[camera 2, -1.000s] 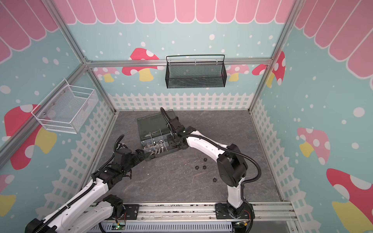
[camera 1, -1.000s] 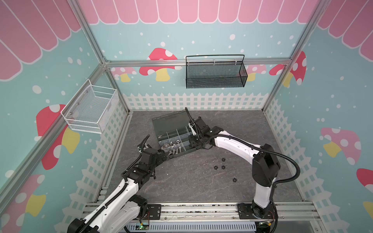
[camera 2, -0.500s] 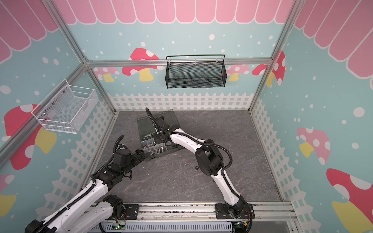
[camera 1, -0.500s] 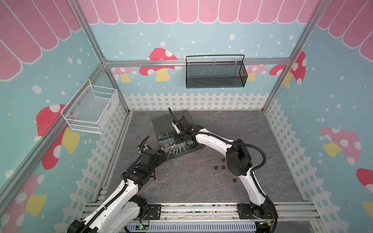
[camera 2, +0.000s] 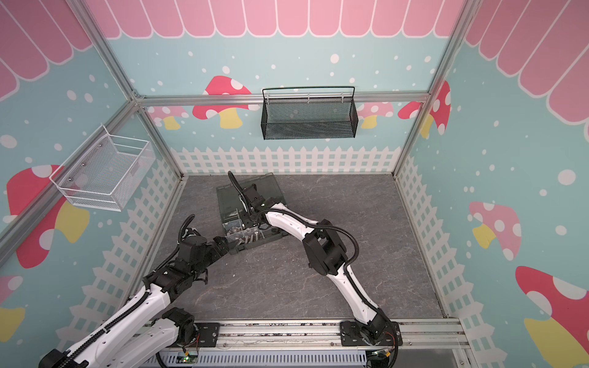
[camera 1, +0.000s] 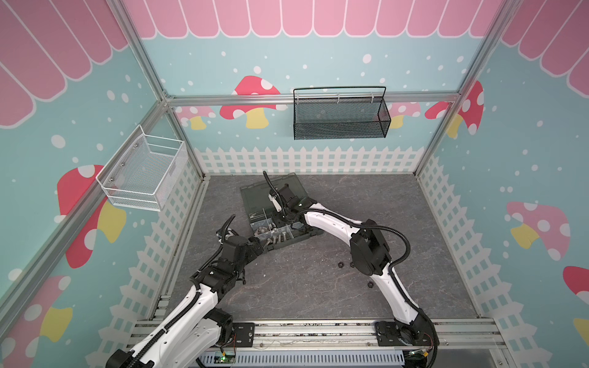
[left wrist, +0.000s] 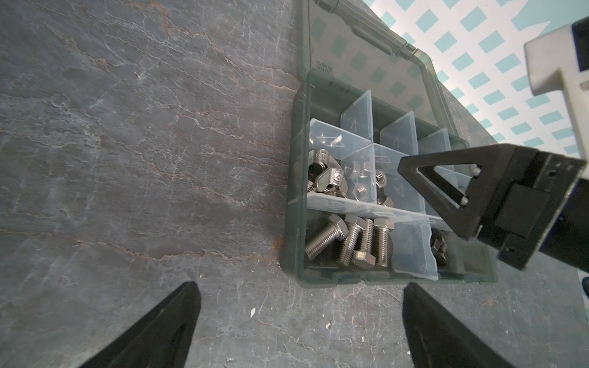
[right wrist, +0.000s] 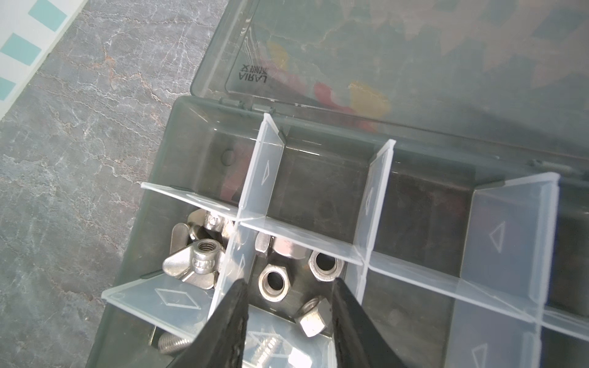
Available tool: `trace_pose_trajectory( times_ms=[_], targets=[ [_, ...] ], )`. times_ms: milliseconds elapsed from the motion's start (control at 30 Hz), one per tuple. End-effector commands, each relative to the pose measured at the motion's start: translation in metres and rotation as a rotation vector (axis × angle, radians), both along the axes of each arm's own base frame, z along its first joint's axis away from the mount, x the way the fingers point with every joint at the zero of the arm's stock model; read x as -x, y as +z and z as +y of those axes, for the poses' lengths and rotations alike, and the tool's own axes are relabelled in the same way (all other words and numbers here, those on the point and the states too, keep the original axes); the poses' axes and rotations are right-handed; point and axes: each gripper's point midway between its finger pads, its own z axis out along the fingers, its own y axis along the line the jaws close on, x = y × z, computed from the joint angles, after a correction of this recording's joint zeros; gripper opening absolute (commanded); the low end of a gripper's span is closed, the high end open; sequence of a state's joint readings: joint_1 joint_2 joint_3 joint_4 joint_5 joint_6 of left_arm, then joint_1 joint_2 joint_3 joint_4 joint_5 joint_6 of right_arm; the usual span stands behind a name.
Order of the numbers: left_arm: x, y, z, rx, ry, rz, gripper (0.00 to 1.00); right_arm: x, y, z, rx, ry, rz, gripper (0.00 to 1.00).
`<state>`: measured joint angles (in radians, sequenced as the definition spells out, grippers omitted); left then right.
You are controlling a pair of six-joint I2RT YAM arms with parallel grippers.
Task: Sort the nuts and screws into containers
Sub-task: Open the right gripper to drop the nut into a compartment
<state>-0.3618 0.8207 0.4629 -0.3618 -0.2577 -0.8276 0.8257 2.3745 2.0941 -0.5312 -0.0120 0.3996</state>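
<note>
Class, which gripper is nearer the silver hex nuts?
Right. The right gripper hangs directly above the hex nuts; the left gripper sits outside the organizer box, by its corner.

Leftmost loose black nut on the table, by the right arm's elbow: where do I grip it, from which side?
Pinch the black nut across opposite outer flats, from straight above: it seems to lie flat and low on the table, hole up.

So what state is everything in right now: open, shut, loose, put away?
Lid: open, laid back.
Left jaws: wide open, empty, just short of the box.
Right jaws: parted, empty, over the hex nuts.
Screws: piled in one compartment.
Wing nuts: in the compartment beside the hex nuts.
Black nuts: loose on the table.
</note>
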Motion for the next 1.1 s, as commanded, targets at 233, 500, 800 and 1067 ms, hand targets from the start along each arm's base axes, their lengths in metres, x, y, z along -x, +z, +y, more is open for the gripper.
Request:
trace_pose_trajectory(
  times_ms=[233, 500, 800, 1067],
  targets=[
    [-0.001, 0.003, -0.001, 0.009, -0.003, -0.009, 1.00, 0.005, 0.070, -0.029, -0.014, -0.091, -0.102, 0.45],
    [-0.005, 0.014, -0.011, -0.007, -0.071, -0.015, 1.00, 0.032, 0.099, -0.096, -0.026, -0.242, -0.171, 0.50],
    [-0.009, 0.028, -0.054, -0.095, -0.205, -0.034, 1.00, 0.084, 0.064, -0.213, 0.080, -0.494, -0.156, 0.69],
    [-0.013, 0.036, -0.111, -0.147, -0.371, -0.071, 0.99, 0.142, 0.033, -0.309, 0.056, -0.707, -0.090, 0.98]
  ],
)
